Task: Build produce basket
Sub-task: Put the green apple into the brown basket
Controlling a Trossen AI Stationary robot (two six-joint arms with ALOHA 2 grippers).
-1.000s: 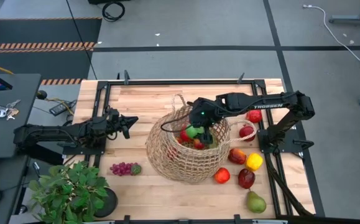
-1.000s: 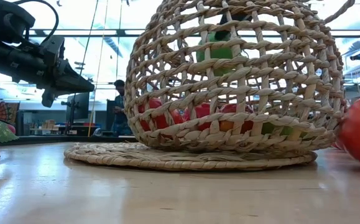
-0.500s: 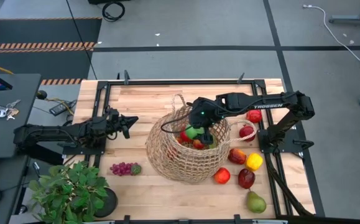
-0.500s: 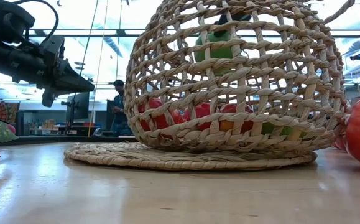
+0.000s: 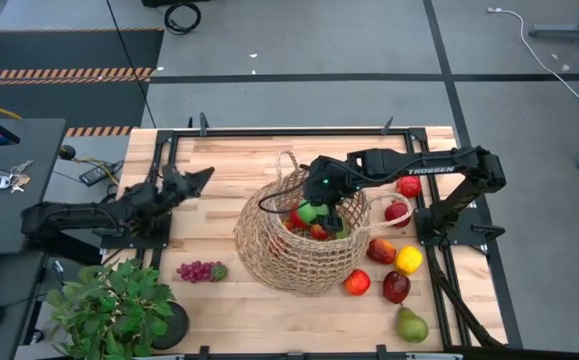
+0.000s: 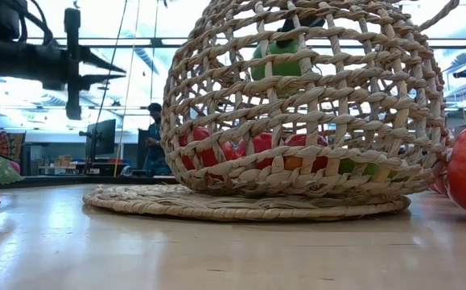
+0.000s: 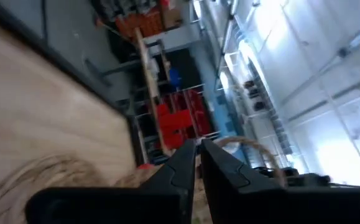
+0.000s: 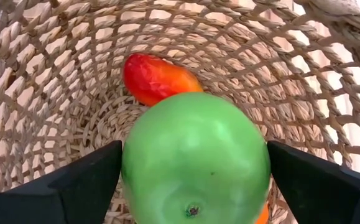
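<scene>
The right gripper [image 5: 321, 212] hangs inside the mouth of the basket [image 5: 269, 250], its jaws clamped on a green apple [image 8: 195, 158] that fills the gap between them. Below the jaws, on the basket floor, lies a red-orange fruit [image 8: 156, 78] among other produce. More fruit sits on the counter [image 5: 229, 155] outside the basket, beside the right arm. The left gripper [image 5: 195, 178] hovers well apart from the basket, jaws pressed narrow together.
</scene>
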